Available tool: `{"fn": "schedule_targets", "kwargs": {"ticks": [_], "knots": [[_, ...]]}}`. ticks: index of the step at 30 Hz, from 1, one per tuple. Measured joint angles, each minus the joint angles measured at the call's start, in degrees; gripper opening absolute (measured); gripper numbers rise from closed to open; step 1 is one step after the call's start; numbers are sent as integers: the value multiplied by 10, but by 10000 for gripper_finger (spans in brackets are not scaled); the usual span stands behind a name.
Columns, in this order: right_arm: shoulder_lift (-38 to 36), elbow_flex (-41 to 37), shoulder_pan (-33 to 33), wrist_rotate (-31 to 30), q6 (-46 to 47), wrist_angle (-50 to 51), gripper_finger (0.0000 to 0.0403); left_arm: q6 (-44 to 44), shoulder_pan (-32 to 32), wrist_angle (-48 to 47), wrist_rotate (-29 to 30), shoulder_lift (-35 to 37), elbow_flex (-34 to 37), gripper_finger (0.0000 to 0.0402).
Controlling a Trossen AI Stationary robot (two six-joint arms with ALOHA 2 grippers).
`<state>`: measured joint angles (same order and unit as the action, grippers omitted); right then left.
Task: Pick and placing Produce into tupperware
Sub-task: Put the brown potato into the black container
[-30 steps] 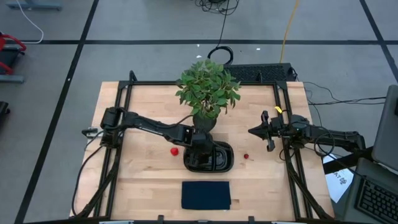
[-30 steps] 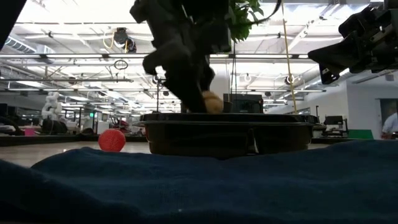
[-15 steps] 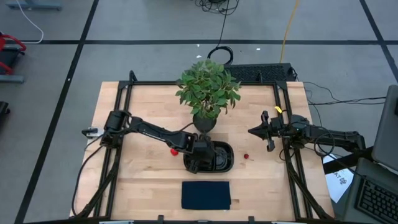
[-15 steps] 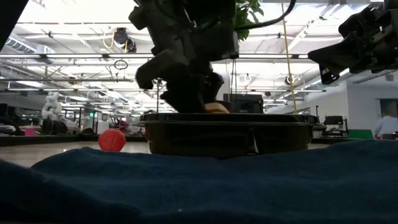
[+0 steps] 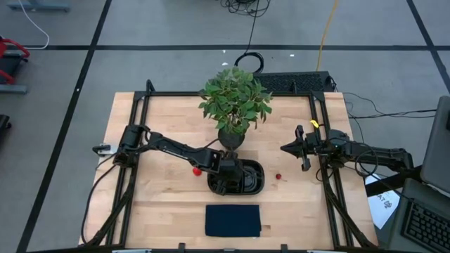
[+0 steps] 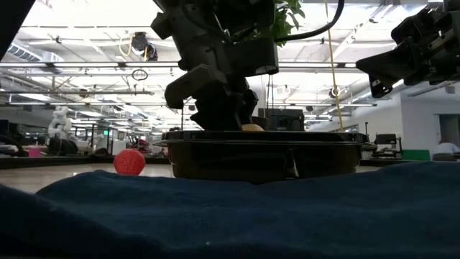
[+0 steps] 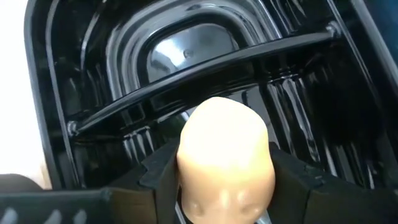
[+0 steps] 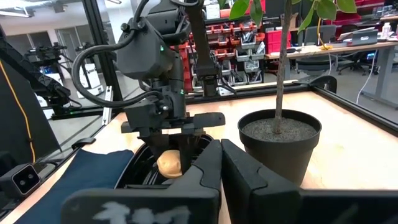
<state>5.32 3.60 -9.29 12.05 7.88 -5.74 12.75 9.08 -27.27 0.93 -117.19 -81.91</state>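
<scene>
- Lowering into the tupperware [image 5: 254,177] near the counter's middle, the left hand [image 7: 224,186] is clamped on the yellow-orange piece [image 7: 225,158], held low for release.
- The right hand [image 8: 221,163], pressed together, is parked by the counter's right edge.

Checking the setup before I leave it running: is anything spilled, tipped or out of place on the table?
Nothing stands out. The potted plant stands upright, the tupperware sits flat, and the blue cloth lies square. The left gripper holds the yellow piece over the tupperware; the strawberry and small berry wait on the wood.
</scene>
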Motion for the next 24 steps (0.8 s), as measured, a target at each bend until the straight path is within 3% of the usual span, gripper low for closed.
{"fn": "schedule_targets", "kwargs": {"ticks": [24], "knots": [[0,0,0,0,0,0,0,-58,0,-14,-4,0,0,186]]}}
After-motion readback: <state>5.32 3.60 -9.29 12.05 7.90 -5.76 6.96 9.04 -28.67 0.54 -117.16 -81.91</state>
